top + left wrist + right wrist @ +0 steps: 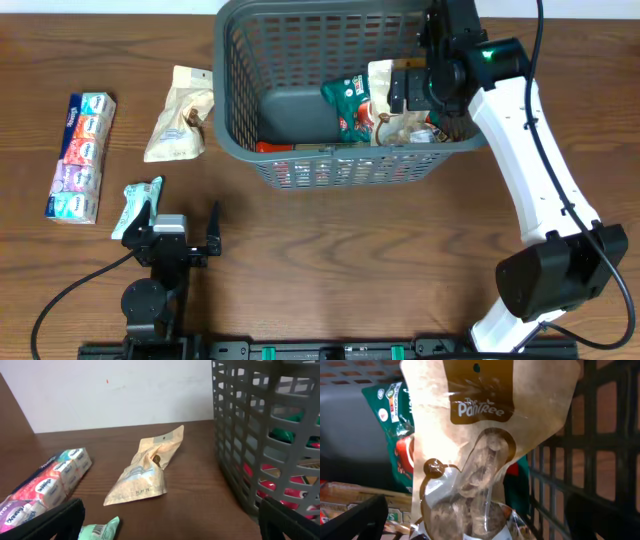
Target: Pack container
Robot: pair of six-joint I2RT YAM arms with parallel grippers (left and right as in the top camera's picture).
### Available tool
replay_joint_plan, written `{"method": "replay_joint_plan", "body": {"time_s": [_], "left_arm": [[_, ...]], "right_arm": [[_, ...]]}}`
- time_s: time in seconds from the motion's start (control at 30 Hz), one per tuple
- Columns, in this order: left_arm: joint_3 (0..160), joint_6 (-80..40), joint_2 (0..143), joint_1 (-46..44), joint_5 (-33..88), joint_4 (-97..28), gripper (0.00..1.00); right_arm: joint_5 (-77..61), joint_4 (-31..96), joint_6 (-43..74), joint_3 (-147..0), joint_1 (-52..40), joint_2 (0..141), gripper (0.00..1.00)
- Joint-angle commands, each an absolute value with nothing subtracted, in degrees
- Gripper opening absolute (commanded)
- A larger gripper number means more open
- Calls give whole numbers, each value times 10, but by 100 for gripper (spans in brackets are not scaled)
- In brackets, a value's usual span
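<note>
The dark grey slotted container stands at the back centre of the table. Its wall also shows in the left wrist view and the right wrist view. My right gripper is inside its right end, jaws open. A beige Pantree snack pouch lies between the jaws, resting on a green pack. The pouch also shows in the overhead view. My left gripper is open and empty near the front left, well above the table.
A tan pouch lies left of the container. A tissue multi-pack lies at the far left. A teal pack lies by my left finger. A red pack is in the container.
</note>
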State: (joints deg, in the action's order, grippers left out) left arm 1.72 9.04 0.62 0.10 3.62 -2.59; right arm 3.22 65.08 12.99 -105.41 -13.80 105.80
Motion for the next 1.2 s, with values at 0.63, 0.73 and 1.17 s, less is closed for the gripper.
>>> {"method": "replay_joint_plan", "body": {"time_s": [0.63, 0.73, 1.17], "left_arm": [[3, 94, 3, -2, 34, -37, 99], [3, 94, 3, -2, 34, -38, 99], [3, 94, 3, -2, 34, -37, 99]], "right_arm": [[120, 695, 51, -1405, -123, 1054, 99], [222, 736, 53, -1446, -111, 1053, 99], [285, 779, 53, -1457, -95, 1031, 99]]}}
